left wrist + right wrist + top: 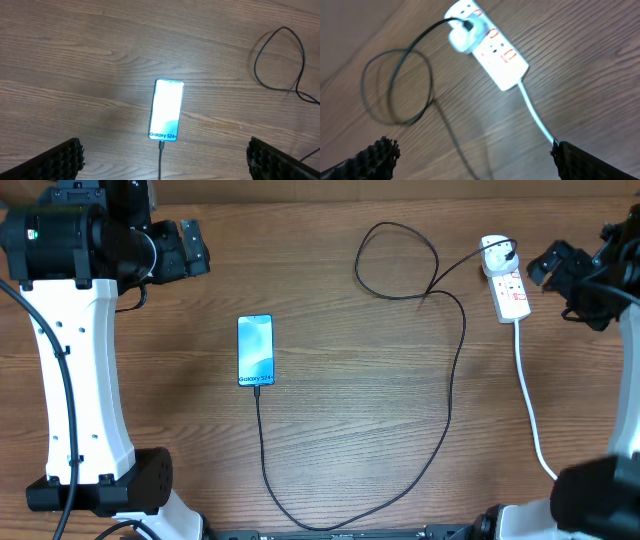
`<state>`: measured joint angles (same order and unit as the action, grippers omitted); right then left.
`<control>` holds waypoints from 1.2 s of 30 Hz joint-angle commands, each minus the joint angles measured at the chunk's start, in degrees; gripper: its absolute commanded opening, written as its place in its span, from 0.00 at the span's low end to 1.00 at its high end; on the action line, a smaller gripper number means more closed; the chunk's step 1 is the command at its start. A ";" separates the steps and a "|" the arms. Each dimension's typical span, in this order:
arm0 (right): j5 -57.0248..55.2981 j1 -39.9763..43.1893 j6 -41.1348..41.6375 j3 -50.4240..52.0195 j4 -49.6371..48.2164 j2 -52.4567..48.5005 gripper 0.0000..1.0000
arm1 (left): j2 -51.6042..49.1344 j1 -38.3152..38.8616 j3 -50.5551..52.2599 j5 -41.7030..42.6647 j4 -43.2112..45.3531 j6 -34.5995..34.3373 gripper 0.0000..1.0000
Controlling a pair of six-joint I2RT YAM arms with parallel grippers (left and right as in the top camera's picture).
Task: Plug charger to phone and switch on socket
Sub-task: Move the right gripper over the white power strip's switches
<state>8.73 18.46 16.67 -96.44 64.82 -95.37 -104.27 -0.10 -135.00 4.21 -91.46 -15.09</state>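
Flat on the table [150, 410], left of centre, screen up and lit: the phone [255, 350]. Looks already joined at its near short edge to the connector [257, 386] of the charger [455, 380], though too small in the overhead view to confirm full seating. Far right, toward the back edge: the socket [508, 285], with the charger's white plug [495, 252] pushed into its rear outlet and the thick white cord [530, 410] trailing to the front.

Wide open and empty: the left gripper [200, 246], well back and left of the phone, ribbed pads [60, 160] at the corners of the wrist view with only wood, phone and cable between. Likewise spread wide with nothing held: the right gripper [545, 268], well above the table, to the right of the socket and touching nothing.

Handling, as a judgement:
- **Phone:** light, rigid, glass-faced and slick. Best pinched across the long dark edges, never on the screen.
- **Cable:** limp and springy, apt to drag the phone if tugged. Best taken at the stiff connector, just behind the tip.
- **Socket:** light enough to skid on bare wood under a sideways push. Best pressed straight down at the red switch marks [506, 56] beside the plug, or steadied by its long sides.
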 commanded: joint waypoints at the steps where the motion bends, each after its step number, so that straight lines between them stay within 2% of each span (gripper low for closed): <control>1: -1.03 1.01 1.14 -1.11 -2.97 -3.67 1.00 | 1.14 0.11 -0.48 -0.59 0.17 -0.35 1.00; 7: -2.01 1.22 1.31 -1.11 -9.75 -8.61 1.00 | 1.14 0.11 -0.48 -0.59 0.17 -0.35 1.00; 19: -13.77 1.22 2.19 -1.70 -17.11 -15.30 1.00 | 1.14 0.11 -0.48 -0.59 0.17 -0.35 1.00; 36: -16.17 1.22 1.33 -1.77 -25.62 -24.92 1.00 | 1.14 0.11 -0.48 -0.59 0.17 -0.35 1.00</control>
<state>-6.44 19.46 18.13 -96.49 40.07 -118.80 -104.27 -0.10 -135.00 4.21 -91.33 -15.09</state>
